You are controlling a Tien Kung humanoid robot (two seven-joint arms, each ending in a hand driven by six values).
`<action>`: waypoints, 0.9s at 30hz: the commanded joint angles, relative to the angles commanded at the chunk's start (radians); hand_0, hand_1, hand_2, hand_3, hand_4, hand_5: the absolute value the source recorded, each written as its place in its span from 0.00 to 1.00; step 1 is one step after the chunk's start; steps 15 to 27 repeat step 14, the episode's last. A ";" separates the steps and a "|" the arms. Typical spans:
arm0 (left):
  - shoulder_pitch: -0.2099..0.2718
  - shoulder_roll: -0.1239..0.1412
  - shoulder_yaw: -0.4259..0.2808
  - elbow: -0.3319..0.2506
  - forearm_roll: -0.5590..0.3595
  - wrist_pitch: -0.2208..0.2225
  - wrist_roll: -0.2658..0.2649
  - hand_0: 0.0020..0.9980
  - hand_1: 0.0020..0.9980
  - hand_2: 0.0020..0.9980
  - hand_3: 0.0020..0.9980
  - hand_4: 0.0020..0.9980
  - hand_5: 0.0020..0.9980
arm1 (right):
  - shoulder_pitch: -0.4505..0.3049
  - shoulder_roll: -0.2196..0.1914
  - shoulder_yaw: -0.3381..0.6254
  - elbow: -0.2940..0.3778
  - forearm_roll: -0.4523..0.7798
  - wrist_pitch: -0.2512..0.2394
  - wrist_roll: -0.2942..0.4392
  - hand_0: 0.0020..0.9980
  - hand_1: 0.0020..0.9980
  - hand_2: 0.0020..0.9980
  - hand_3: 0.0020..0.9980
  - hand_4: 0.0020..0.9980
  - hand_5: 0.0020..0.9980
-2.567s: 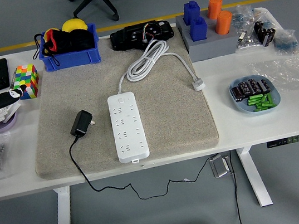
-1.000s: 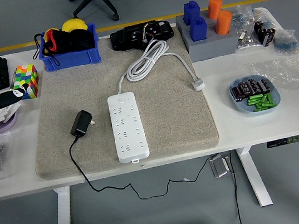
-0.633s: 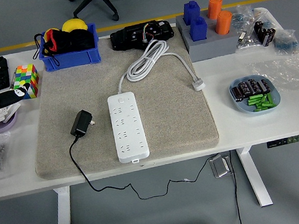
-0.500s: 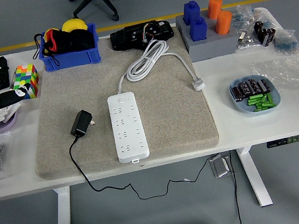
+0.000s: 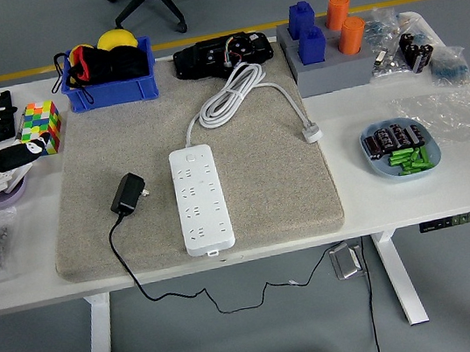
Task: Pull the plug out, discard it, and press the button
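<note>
Where the blue bin (image 5: 112, 92) sits, black straps (image 5: 116, 63) fill it.

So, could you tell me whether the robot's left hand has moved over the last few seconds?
Yes. The left hand has drifted slightly to the right in the picture, judged against the colourful cube beside it.
</note>
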 joint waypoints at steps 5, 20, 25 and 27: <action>0.001 -0.002 0.000 -0.001 0.000 -0.001 0.001 0.87 0.84 0.86 0.97 0.77 0.15 | -0.001 0.002 0.002 0.000 0.000 0.000 0.000 0.75 0.70 0.71 0.72 0.78 0.63; 0.003 -0.005 0.001 -0.003 0.001 0.000 -0.001 0.87 0.84 0.86 0.97 0.77 0.15 | -0.004 0.005 0.007 0.000 -0.001 0.000 0.000 0.75 0.70 0.71 0.72 0.78 0.63; 0.003 -0.005 0.001 -0.003 0.001 0.000 -0.001 0.87 0.84 0.86 0.97 0.77 0.15 | -0.004 0.005 0.007 0.000 -0.001 0.000 0.000 0.75 0.70 0.71 0.72 0.78 0.63; 0.003 -0.005 0.001 -0.003 0.001 0.000 -0.001 0.87 0.84 0.86 0.97 0.77 0.15 | -0.004 0.005 0.007 0.000 -0.001 0.000 0.000 0.75 0.70 0.71 0.72 0.78 0.63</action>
